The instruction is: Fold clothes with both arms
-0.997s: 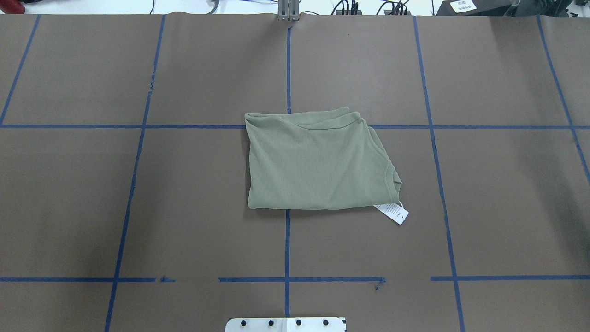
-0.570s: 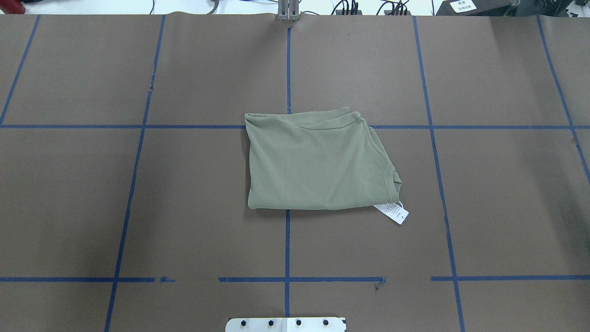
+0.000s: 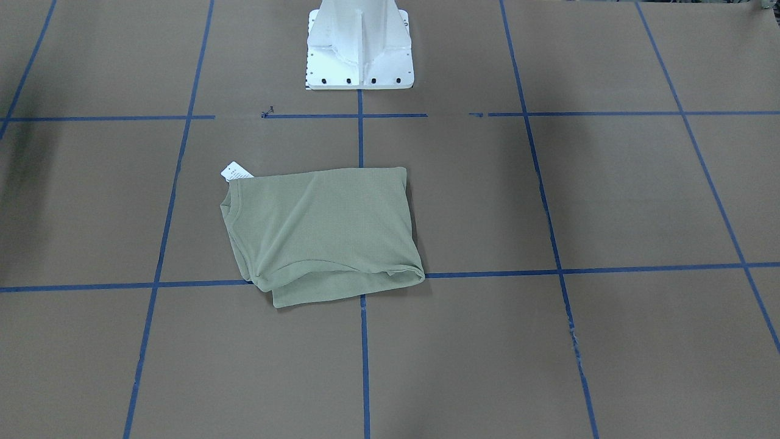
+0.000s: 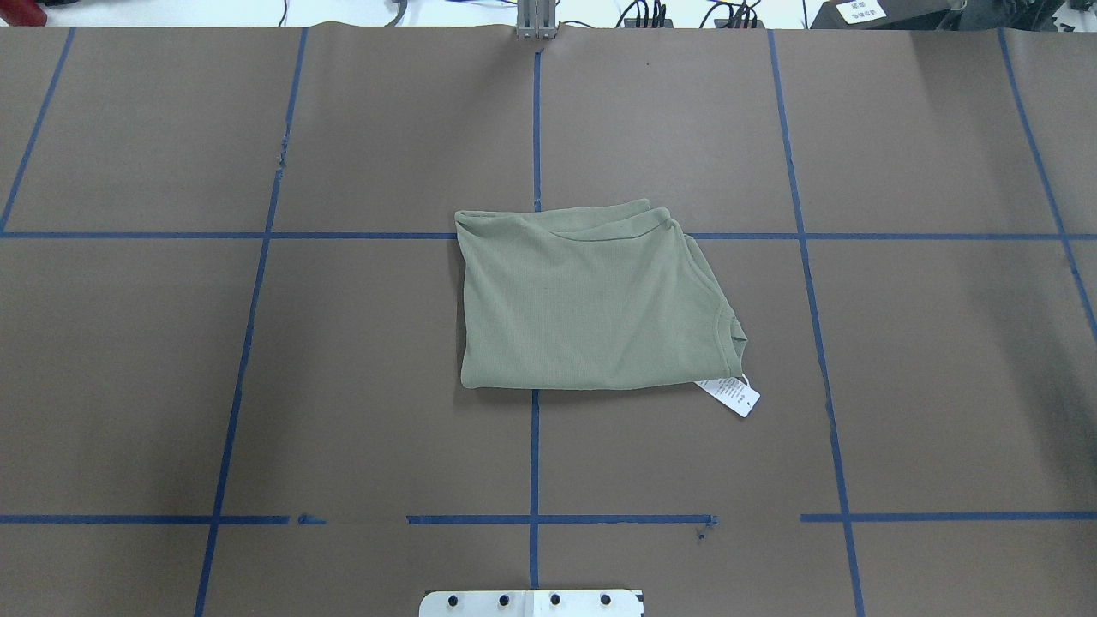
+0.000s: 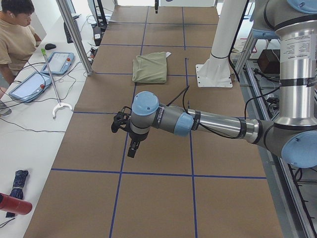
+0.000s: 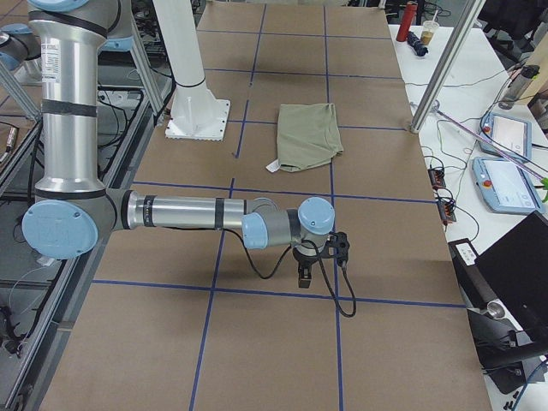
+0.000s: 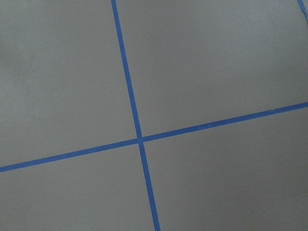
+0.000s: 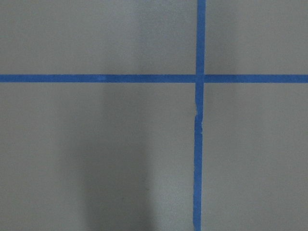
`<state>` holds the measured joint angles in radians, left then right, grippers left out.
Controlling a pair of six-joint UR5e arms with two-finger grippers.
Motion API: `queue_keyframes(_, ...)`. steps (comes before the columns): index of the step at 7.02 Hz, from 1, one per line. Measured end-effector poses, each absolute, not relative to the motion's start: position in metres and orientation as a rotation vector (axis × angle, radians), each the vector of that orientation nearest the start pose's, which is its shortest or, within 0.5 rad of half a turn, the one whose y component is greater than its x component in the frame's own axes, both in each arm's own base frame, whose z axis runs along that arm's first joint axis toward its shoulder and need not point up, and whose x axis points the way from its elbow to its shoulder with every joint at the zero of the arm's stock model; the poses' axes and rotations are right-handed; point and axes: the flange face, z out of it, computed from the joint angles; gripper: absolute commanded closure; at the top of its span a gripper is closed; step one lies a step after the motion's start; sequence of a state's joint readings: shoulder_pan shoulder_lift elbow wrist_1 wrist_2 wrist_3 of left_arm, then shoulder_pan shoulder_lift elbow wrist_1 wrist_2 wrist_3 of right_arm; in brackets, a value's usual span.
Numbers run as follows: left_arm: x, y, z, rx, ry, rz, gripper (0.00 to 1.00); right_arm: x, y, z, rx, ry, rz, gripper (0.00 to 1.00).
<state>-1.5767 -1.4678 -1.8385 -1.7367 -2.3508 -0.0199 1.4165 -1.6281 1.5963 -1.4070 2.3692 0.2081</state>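
Lying folded into a rough rectangle, the sage-green shirt (image 4: pixel 591 304) is resting at the middle of the brown-papered table (image 4: pixel 943 386), straddling the crossing of the blue tape lines (image 4: pixel 534 454) and sitting a little way out from the white pedestal (image 3: pixel 359 42). Its ribbed collar (image 4: pixel 728 330) is facing the robot's right, and a white hang tag (image 4: pixel 730 396) is poking out from the corner just beside it, on the edge nearer the robot. A lower layer of cloth is showing along the far edge.

Nothing is touching the garment. The left arm (image 5: pixel 213 124) is stretching low over the table's left end, well apart from the shirt, with the left gripper (image 5: pixel 132 148) pointing down above a tape line. The right arm (image 6: pixel 188 212) is doing the same at the opposite end, the right gripper (image 6: pixel 305 276) hanging above the paper near another tape line. Both claws are appearing only in the side views, so it cannot be told whether either is released or clenched; neither is carrying cloth. Each wrist camera is looking at bare paper and one tape crossing.

A person (image 5: pixel 17 34) is sitting at the white bench beside the table, near two tablets (image 5: pixel 58 62).
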Motion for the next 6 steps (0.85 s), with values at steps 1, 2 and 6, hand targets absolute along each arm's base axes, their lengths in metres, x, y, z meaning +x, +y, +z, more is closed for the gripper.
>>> queue_keyframes(1, -0.066, -0.460, 0.555, 0.309, 0.776, 0.106, 0.00, -0.012, -0.482, 0.659, -0.027, -0.805, 0.000, 0.00)
queue_keyframes(2, -0.065, -0.460, 0.554, 0.311, 0.777, 0.107, 0.00, -0.013, -0.485, 0.658, -0.026, -0.806, 0.001, 0.00)
queue_keyframes(6, -0.062, -0.455, 0.526, 0.347, 0.828, 0.134, 0.00, -0.014, -0.499, 0.646, 0.002, -0.807, -0.012, 0.00)
